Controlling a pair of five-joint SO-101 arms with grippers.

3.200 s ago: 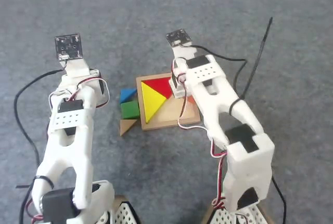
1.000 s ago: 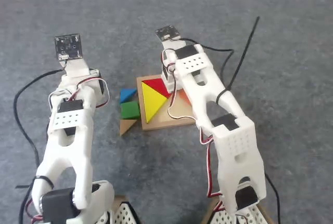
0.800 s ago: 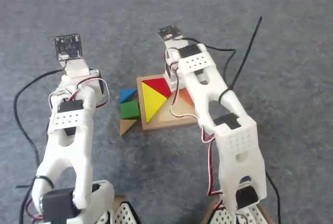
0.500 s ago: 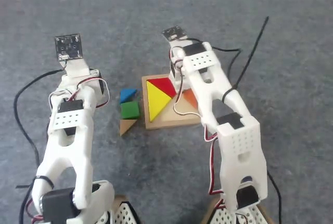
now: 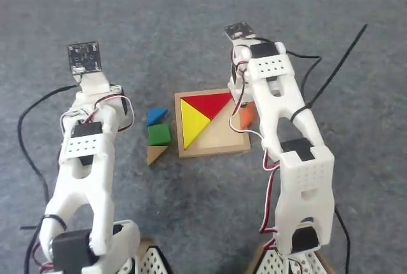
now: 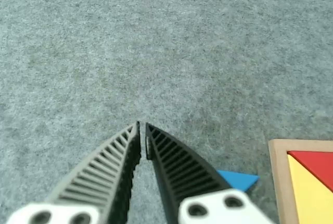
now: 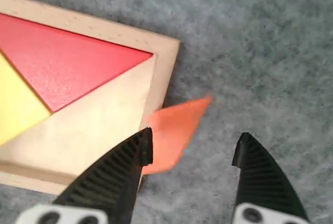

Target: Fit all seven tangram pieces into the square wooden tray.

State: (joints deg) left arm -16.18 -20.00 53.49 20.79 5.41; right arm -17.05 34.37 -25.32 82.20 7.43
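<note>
**Grey carpet, tray part-filled**

From above, your right arm [image 5: 280, 109] extends alongside the wooden tray [image 5: 213, 152], with the red triangle [image 5: 210, 102] and yellow triangle [image 5: 193, 123] inside. Left wrist: your left gripper [image 6: 142, 125] is closed and empty, near a blue piece [image 6: 237, 180]. Right wrist: your right gripper [image 7: 195, 143] gapes, empty, above the orange piece [image 7: 174, 128] at the tray's rim.

Red triangle [image 5: 210, 102], yellow triangle [image 5: 193, 123], orange piece [image 7: 174, 129], green square [image 5: 159, 135], tan tray [image 5: 222, 137].

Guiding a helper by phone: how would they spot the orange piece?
On the grey carpet, find the square wooden tray. At its edge by the right gripper, the orange piece lies partly over the rim, partly over carpet. It alone is orange and straddles the rim; the red triangle and yellow triangle sit inside.
</note>
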